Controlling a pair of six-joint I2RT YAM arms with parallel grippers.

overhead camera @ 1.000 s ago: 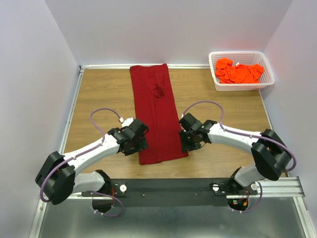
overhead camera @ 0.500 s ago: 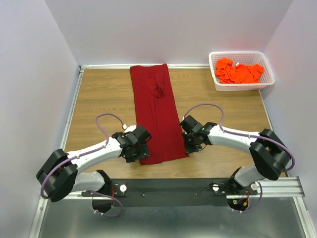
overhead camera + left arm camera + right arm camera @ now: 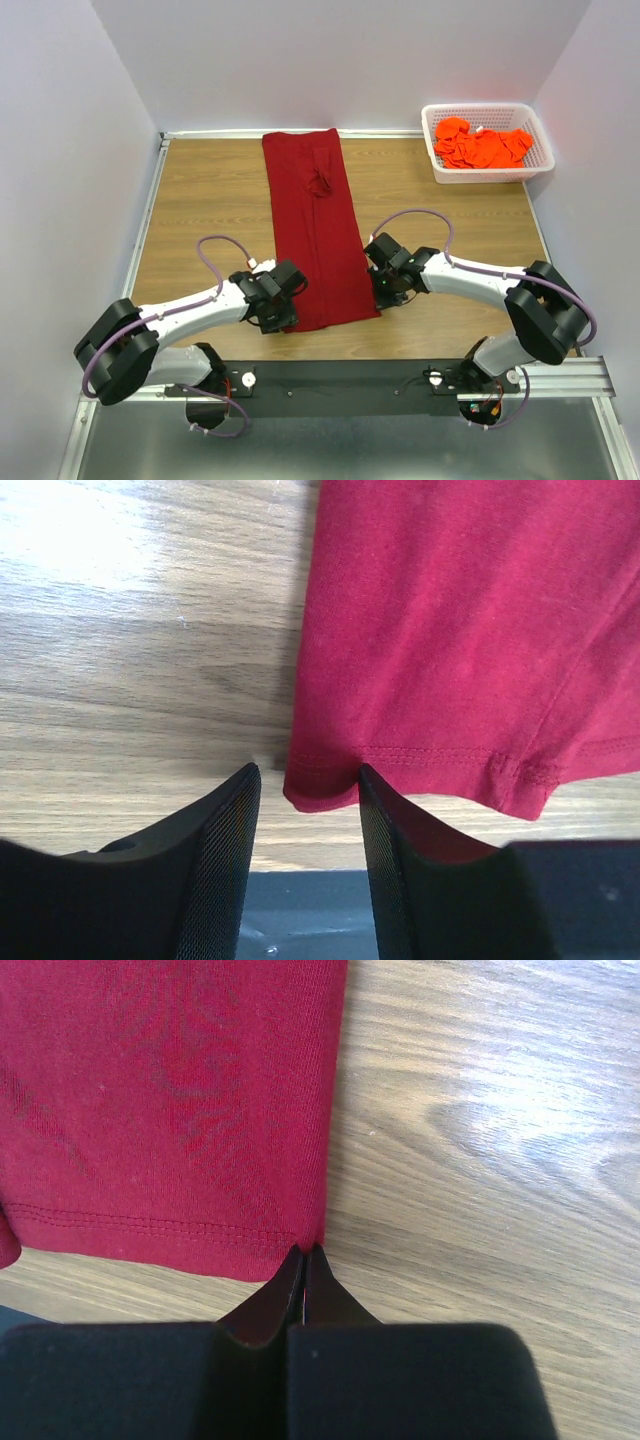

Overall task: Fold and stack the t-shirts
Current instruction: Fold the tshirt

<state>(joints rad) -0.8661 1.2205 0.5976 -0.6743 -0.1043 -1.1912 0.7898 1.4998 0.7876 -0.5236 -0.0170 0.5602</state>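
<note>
Maroon t-shirt [image 3: 315, 230] lies as a long strip on the table [image 3: 200, 190]; its faint print is unreadable. Left gripper [image 3: 305, 790] sits low at its near-left hem corner, fingers apart astride it. Right gripper [image 3: 303, 1255] is at its near-right corner, fingers together, pinching the hem. Orange t-shirts [image 3: 483, 145] lie far right of it.

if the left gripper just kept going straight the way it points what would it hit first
The maroon t-shirt: its near hem corner lies between the open fingers of the left gripper, so going on would likely meet that cloth first, with the table right beneath. Height above it is unclear.
</note>
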